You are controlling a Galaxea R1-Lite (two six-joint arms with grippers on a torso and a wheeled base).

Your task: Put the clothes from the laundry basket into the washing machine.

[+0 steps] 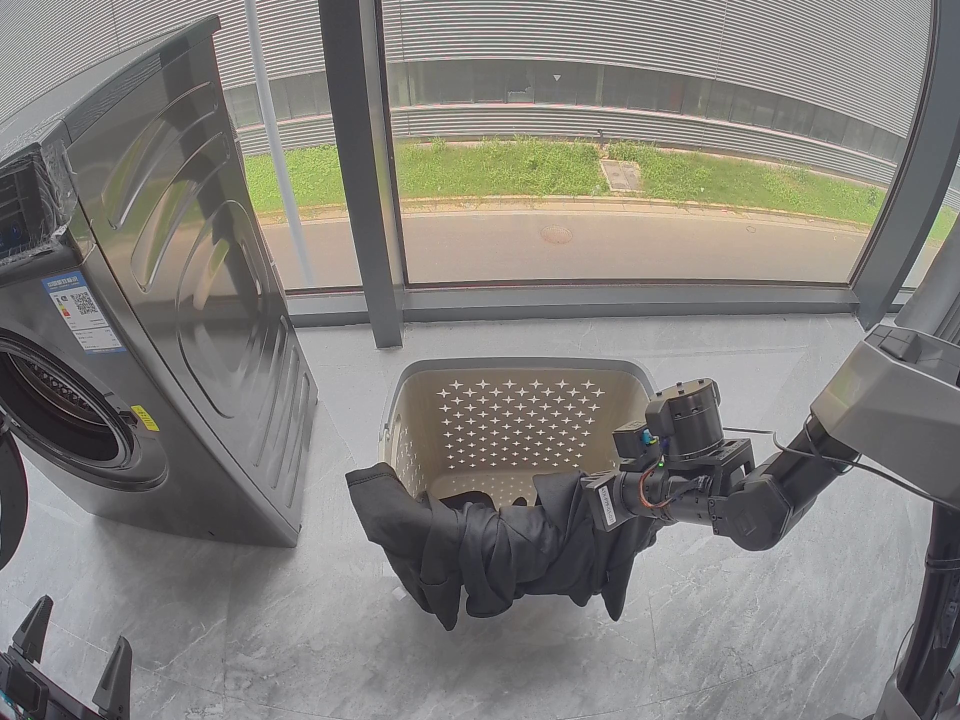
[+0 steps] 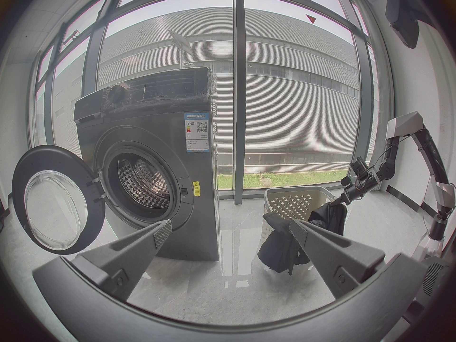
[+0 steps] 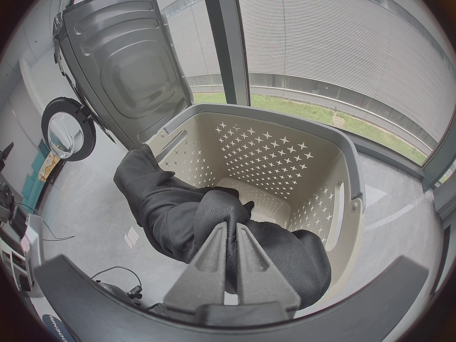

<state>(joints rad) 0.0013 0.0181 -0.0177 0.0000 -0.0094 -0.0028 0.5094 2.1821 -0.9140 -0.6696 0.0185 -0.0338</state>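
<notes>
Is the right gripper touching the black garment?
Touching. In the right wrist view the right gripper is shut on a fold of the garment, with cloth pinched between its fingers.

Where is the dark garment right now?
In the head view, the dark garment drapes over the near rim of the laundry basket, clamped in the right gripper, with the washing machine standing to its left.

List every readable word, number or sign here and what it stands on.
Nothing reads clearly.
White sticker on the washing machine: print too small.
Yellow sticker below it: too small.
White tag on the right arm: blurred.
</notes>
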